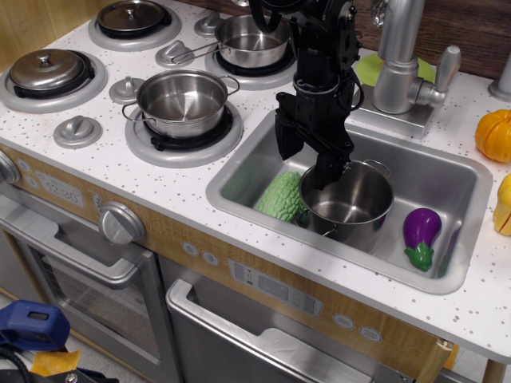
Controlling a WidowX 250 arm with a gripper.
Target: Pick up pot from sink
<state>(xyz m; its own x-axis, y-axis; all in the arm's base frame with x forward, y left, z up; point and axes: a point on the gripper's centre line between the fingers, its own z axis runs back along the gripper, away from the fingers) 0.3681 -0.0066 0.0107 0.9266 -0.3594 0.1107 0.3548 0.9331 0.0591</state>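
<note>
The pot (349, 202) stood upright in the middle of the sink (459, 171), at the centre right of the frame. The black gripper (311, 152) hung over the pot's left rim with its fingers apart; one finger (330, 169) reached down at the rim, and I cannot tell whether it touched. A green bumpy vegetable (281, 196) lay just left of the pot, touching it. A purple eggplant (421, 236) lay to the right, apart from the pot.

Three open steel pots (348, 199), two lidded pans (49, 70), one eggplant (421, 237), one green vegetable (283, 196), one pumpkin (495, 134)
</note>
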